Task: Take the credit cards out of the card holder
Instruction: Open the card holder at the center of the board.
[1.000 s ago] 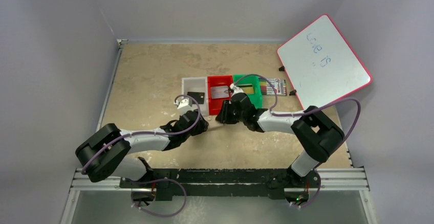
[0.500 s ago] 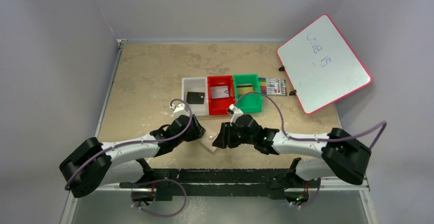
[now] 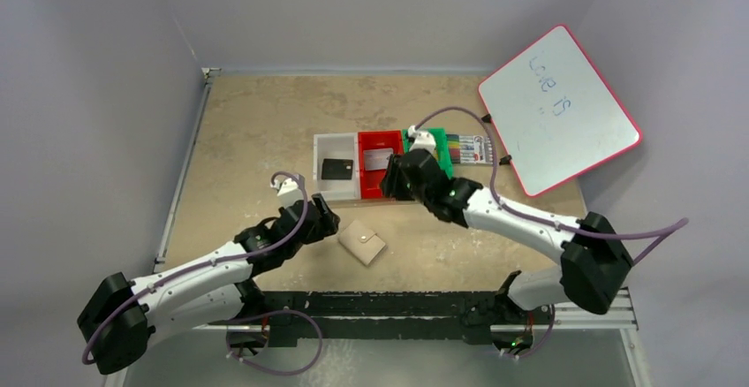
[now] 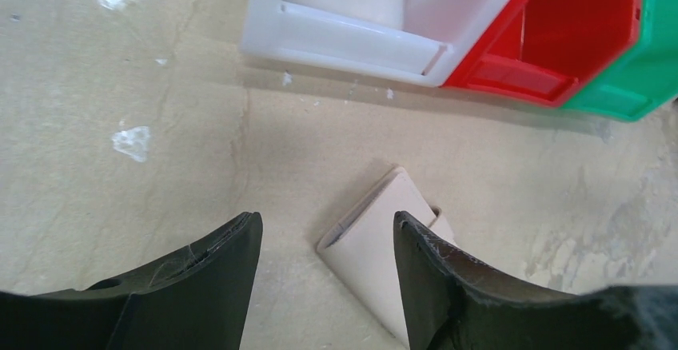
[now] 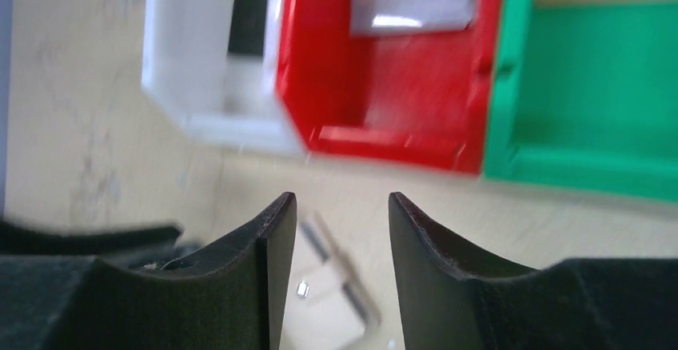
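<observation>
The tan card holder (image 3: 362,243) lies folded shut on the table, in front of the bins, with nothing gripping it. My left gripper (image 3: 324,223) hovers just left of it; its fingers stand open and empty, and the card holder (image 4: 382,242) shows beyond the right finger. My right gripper (image 3: 393,184) is raised over the front of the red bin, open and empty, with the card holder (image 5: 329,306) blurred far below between its fingers. A black card (image 3: 337,169) lies in the white bin (image 3: 320,150), a silver card (image 3: 378,158) in the red bin (image 3: 365,178).
The green bin (image 3: 444,166) stands right of the red one, partly hidden by my right arm. A striped marker pack (image 3: 471,148) lies beside it. A red-framed whiteboard (image 3: 558,109) leans at the back right.
Both grippers rose from the table front, away from the card holder. It now lies free on the table. My left arm drew back left; my right arm lifted back toward the bins.
</observation>
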Controlling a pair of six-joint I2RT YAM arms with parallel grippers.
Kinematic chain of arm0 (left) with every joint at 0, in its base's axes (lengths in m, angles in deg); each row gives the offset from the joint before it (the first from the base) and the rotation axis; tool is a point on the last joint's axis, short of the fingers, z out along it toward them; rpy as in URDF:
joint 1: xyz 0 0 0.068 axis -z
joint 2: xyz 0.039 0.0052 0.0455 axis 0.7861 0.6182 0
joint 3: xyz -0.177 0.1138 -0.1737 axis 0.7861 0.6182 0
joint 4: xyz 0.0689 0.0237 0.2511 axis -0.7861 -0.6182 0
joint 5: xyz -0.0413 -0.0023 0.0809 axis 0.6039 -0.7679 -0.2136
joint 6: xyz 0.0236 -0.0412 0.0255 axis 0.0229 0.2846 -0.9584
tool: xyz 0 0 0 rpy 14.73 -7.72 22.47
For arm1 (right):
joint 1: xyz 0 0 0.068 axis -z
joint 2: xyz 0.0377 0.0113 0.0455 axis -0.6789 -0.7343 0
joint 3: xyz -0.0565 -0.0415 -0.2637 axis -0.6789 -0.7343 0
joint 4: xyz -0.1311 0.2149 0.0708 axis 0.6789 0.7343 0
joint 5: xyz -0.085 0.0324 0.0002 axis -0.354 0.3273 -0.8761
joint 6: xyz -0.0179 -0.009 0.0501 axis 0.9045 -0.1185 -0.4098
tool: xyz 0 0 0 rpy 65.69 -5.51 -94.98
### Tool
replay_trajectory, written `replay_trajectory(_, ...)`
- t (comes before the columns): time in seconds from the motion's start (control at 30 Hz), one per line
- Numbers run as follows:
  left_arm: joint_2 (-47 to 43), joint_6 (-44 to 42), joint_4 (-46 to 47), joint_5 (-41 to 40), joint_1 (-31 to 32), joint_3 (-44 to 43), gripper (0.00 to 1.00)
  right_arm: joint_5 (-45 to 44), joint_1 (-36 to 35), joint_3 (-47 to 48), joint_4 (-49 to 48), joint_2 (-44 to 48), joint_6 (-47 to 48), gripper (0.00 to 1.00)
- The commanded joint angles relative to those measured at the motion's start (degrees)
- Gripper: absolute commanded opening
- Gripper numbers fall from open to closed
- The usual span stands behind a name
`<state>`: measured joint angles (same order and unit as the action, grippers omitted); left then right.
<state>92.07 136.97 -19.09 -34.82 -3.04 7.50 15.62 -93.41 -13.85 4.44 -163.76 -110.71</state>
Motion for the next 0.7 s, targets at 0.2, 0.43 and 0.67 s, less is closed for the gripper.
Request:
replay_trajectory(0.2,-1.1,0.3,-6.9,-9.6,0.1,-6.7,0.62,0.3,6.9,20.3,7.0,-17.7,12.4,0.45)
replay_trajectory(0.43,-2.4,-0.2,-10.1,-11.0,0.0,-9.2,0.62,-1.3,7.8,26.8,9.6,-27.1,13.9,0.42)
replay_trajectory(0.67,-2.1,-1.1,-11.3,-12.2,0.1,-10.7,0.63,0.2,8.4,31.2,10.2,-34.7,16.5,0.4)
